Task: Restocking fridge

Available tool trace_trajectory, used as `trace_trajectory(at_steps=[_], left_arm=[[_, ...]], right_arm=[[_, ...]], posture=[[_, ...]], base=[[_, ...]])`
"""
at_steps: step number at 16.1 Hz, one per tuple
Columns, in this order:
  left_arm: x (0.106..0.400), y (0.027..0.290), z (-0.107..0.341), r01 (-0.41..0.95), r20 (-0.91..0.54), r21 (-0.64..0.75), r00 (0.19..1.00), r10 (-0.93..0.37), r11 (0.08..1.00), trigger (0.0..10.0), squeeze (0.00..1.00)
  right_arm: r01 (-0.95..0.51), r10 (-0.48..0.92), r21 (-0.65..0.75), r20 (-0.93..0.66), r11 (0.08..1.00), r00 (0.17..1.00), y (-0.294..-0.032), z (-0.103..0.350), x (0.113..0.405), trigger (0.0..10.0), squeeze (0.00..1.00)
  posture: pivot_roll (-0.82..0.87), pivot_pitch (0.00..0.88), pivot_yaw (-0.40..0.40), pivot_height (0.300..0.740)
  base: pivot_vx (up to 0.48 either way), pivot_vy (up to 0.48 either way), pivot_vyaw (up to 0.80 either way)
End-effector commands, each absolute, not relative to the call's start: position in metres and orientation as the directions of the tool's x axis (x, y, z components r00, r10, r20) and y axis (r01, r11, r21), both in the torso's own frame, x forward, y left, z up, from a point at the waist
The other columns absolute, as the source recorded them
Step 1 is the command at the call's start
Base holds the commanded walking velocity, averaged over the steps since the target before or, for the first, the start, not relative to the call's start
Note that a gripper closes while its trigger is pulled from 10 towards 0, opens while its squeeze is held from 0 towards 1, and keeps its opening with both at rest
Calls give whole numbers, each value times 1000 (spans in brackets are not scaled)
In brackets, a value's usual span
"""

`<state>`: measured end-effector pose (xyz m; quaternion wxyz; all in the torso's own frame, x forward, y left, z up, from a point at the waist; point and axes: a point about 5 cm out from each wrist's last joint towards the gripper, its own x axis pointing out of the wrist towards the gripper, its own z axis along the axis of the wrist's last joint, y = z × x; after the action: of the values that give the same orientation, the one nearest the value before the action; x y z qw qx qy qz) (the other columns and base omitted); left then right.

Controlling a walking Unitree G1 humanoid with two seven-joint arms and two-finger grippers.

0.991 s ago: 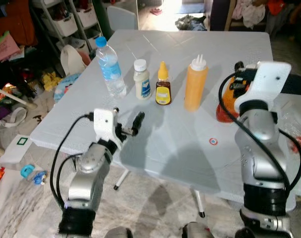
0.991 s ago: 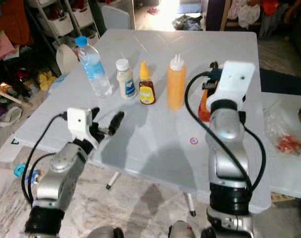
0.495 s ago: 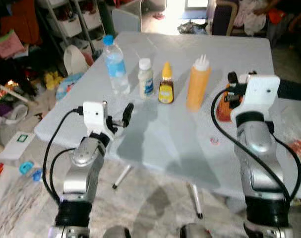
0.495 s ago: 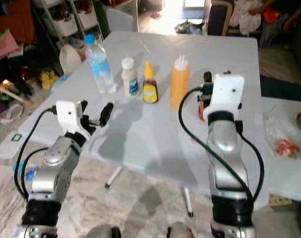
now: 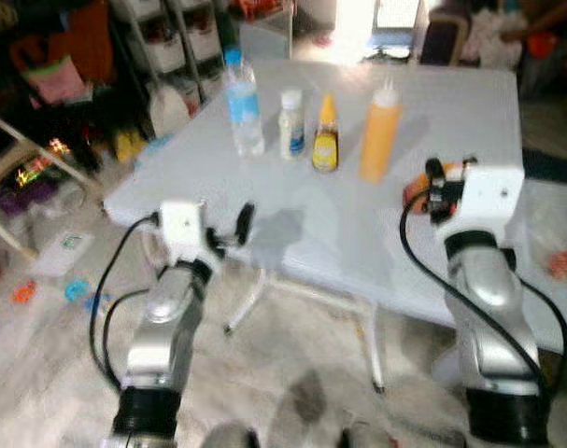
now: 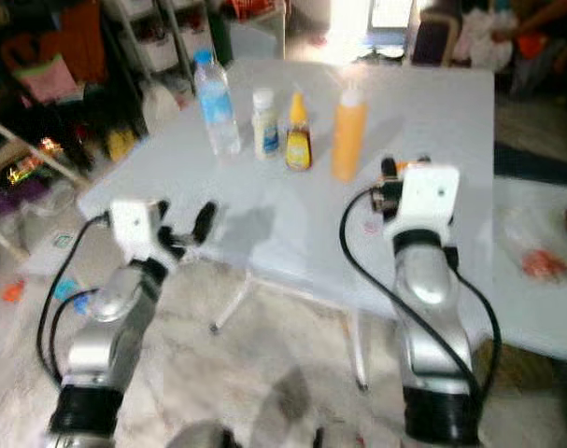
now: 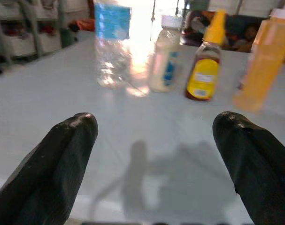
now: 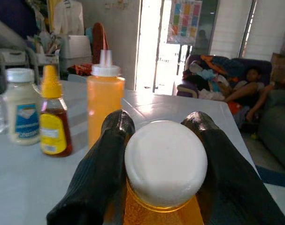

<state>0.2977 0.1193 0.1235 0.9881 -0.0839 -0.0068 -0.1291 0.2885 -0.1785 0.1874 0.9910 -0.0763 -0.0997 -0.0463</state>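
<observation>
While the head views are blurred, they show a pale table (image 5: 292, 224) with four containers in a row along its far side: a water bottle (image 5: 243, 103) with a blue cap at the left, then a small white jar (image 5: 291, 123) with a blue label, a honey bottle (image 5: 326, 134) with a yellow cap, and a tall orange squeeze bottle (image 5: 379, 131) at the right. They stand upright, near one another but apart.

The right gripper (image 8: 161, 136) is at the right part of the table, right of the squeeze bottle. Its two black fingers (image 8: 102, 164) are pinched on either side of an orange bottle with a white cap (image 8: 165, 161), touching the cap on both sides. In the head views this bottle shows as an orange patch just beyond the white wrist housing.

The left gripper (image 7: 156, 140) is held at the near left edge of the table, its fingers spread wide with nothing between them. From its wrist camera the row of four containers stands beyond it, well apart from the fingertips (image 7: 69, 140), and the shadow of the fingers falls on the tabletop.

To the left of the table are shelves and clutter on the floor. In the right wrist view a person (image 8: 243, 86) reclines on a sofa in the far background.
</observation>
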Motion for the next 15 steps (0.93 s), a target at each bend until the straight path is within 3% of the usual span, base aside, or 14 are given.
trace_trajectory(at_steps=[1,6,8,13,14,15], left_arm=[[298,125,124,242,36,-151,970,-239,958,10000,0],[296,123,124,241,34,-155,970,-239,958,10000,0],[297,124,124,240,35,-153,971,-237,959,10000,0],[298,123,123,239,33,-152,971,-237,959,10000,0],[298,122,123,242,34,-152,970,-239,958,10000,0],[298,122,123,242,34,-153,970,-240,958,10000,0]], right_arm=[[71,-25,-153,284,986,959,-167,205,290,10000,0],[23,71,-224,399,974,914,-152,232,295,10000,0],[-47,122,-205,373,978,920,-148,230,295,10000,0],[-50,118,-234,288,971,950,-149,206,294,10000,0],[-155,162,-46,224,987,961,-144,195,289,10000,0],[-152,153,-20,213,988,965,-144,192,288,10000,0]], posture=[[-76,0,79,740],[-76,0,75,740],[-74,0,74,740],[-78,0,74,740],[-78,0,74,740],[-78,0,74,740]], base=[[-296,0,0],[-291,0,0],[-285,0,0],[-286,0,0],[-285,0,0],[-281,0,0]])
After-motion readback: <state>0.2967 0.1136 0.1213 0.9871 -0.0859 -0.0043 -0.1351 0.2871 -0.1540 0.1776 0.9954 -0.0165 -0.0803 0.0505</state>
